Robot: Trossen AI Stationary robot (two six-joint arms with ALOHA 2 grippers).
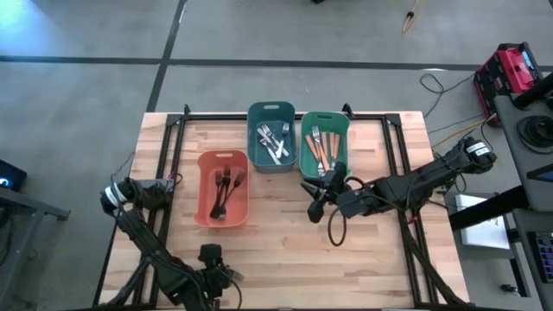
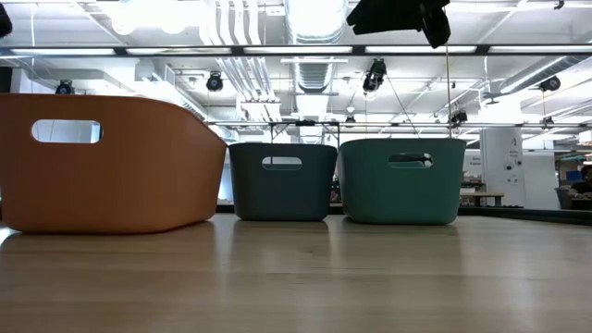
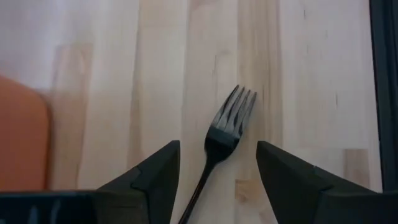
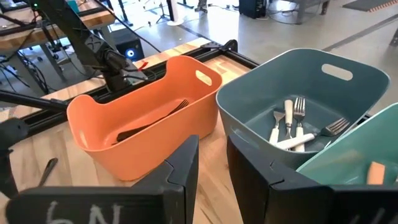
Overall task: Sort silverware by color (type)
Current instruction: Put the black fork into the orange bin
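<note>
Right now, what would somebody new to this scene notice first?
Probably the three bins in a row mid-table: an orange bin with dark forks, a blue bin with silver ones, a green bin with orange-handled ones. One dark fork lies loose on the wood between the left tool's open fingers.

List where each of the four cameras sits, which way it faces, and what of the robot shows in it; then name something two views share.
High view: above, straight down on the table; both arms.
Low view: at tabletop height, level across to the three bins; a dark part of an arm overhead.
Left wrist view: down past the open left gripper at a dark fork on the wood.
Right wrist view: past the right gripper toward the bins.
Shared: salmon bin, blue bin.
</note>
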